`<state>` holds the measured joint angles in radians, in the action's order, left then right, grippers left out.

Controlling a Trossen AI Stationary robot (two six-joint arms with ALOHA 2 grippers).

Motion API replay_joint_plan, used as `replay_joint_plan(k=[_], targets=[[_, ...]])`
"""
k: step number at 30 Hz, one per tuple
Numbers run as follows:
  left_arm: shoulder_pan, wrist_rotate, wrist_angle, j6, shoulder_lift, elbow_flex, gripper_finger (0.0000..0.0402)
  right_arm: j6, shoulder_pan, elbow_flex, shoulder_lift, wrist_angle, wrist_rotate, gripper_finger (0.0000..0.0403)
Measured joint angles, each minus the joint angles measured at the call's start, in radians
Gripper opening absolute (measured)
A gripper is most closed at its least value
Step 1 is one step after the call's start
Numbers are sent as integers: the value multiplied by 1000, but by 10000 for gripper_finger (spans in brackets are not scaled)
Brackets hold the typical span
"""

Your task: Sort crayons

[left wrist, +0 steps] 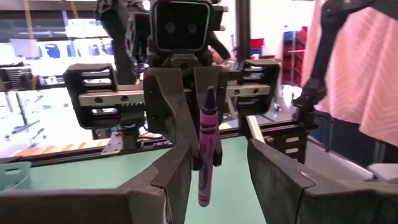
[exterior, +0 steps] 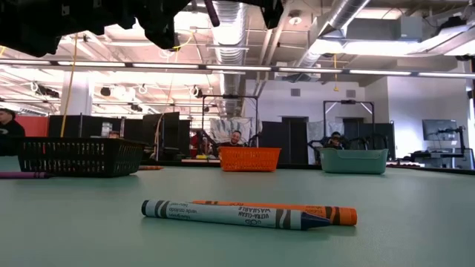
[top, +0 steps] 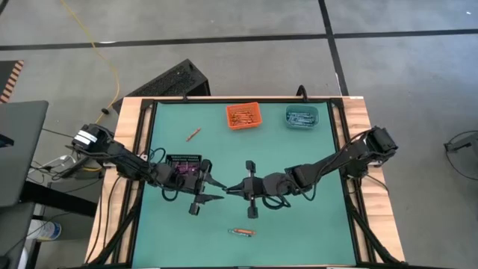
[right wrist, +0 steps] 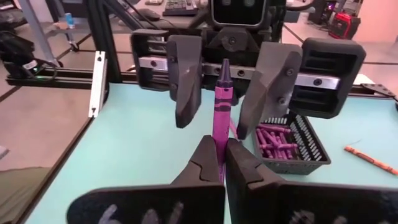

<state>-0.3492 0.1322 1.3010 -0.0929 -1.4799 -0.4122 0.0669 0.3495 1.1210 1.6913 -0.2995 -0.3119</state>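
My right gripper (top: pixel 231 189) is above the middle of the green table and is shut on a purple crayon (right wrist: pixel 221 102). My left gripper (top: pixel 220 187) faces it from the left and is open. Its two fingers (right wrist: pixel 186 81) stand on either side of the crayon without touching it. The left wrist view shows the same crayon (left wrist: pixel 207 143) between my open left gripper (left wrist: pixel 219 163). A blue crayon (exterior: pixel 230 213) and an orange crayon (exterior: pixel 326 213) lie flat together near the table's near edge (top: pixel 241 232). Another orange crayon (top: pixel 193 134) lies at the far left. My right gripper pinches the purple crayon between its two fingertips (right wrist: pixel 211 155), around its middle to lower part. The fingers come level from the table's right side and lie across the crayon. The crayon stands upright, sticking out above and below the fingertips, clear of the table.
A black bin (top: pixel 184 164) with several purple crayons stands under the left arm and shows in the right wrist view (right wrist: pixel 289 140). An orange bin (top: pixel 243 115) and a teal bin (top: pixel 302 116) stand at the far edge. People show in the room beyond the table.
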Motion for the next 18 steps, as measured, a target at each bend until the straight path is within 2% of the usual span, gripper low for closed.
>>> replay_joint_plan(k=[18], targets=[[21,14,60,4,1,0,146,-16,-32,0,-2,-2,0,8]])
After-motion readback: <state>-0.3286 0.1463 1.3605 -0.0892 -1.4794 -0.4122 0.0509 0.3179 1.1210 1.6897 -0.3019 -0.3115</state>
